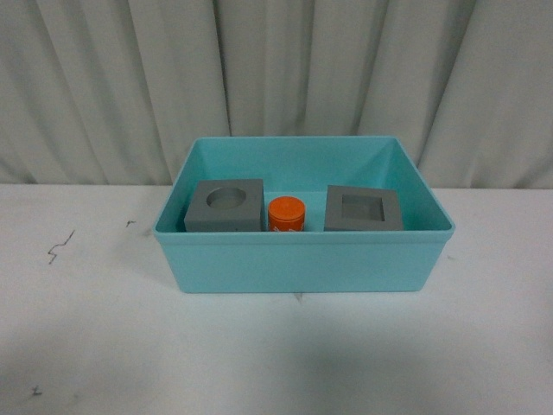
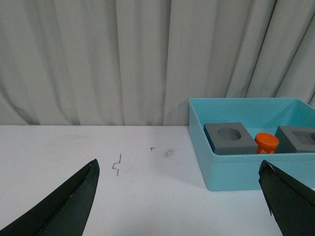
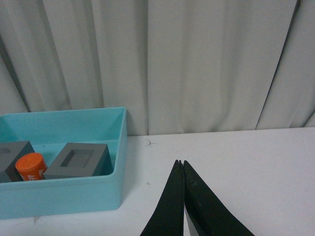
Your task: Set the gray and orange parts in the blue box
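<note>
- Front view: blue box [image 1: 302, 259] in the middle of the white worktop [image 1: 86, 328], before a pale curtain [image 1: 104, 78]. Inside, in a row along the near wall: gray cube with a round recess [image 1: 225, 206] on the left, orange cylinder [image 1: 287, 213] just beside it in the middle, gray cube with a square recess [image 1: 363, 209] on the right, a little apart. No arms visible.
- Left wrist view: left pincer [image 2: 179, 196] released, fingers spread wide over bare worktop to the left of the box, holding nothing. Small dark marks [image 2: 117, 164] on the surface.
- Right wrist view: right pincer [image 3: 182, 167] clenched, tips pressed together, empty, over worktop to the right of the box. All three parts visible inside the box.
</note>
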You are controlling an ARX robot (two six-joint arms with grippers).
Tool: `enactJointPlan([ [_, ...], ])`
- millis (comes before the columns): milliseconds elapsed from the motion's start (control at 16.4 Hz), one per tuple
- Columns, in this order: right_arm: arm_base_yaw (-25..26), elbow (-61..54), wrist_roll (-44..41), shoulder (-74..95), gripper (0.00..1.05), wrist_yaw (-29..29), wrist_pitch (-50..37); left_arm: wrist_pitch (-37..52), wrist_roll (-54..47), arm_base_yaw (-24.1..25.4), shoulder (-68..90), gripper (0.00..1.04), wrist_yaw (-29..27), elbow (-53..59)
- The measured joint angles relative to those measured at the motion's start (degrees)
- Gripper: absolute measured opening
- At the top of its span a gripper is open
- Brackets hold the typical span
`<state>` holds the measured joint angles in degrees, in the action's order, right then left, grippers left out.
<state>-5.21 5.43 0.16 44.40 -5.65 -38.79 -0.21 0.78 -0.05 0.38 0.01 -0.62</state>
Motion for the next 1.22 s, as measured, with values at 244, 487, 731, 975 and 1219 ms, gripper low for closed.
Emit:
enactJointPlan([
  [244, 5.55, -2.49, 0.0, -7.69, 0.02, 5.42, 5.29, 0.0, 0.02, 0.0, 0.0, 0.98, -0.02, 0.0],
  [487, 5.22, -4.76, -0.02, -13.59, 0.02, 5.51, 8.37, 0.0, 0.0, 0.0, 0.0, 0.98, -0.02, 0.0],
  [731, 5.22, -4.76, -0.02, -20.28, 0.02, 5.51, 14.88, 0.0, 0.0, 0.0, 0.0, 0.98, -0.02, 0.0],
  [975, 5.22, -4.76, -0.02, -26.25, 0.02, 5.51, 20.59, 0.0, 0.0, 0.0, 0.0, 0.98, -0.02, 0.0],
  [1219, 5.22, -4.76, -0.02, -31.87, 0.02, 5.49, 26.18, 0.0, 0.0, 0.0, 0.0, 0.98, -0.02, 0.0],
])
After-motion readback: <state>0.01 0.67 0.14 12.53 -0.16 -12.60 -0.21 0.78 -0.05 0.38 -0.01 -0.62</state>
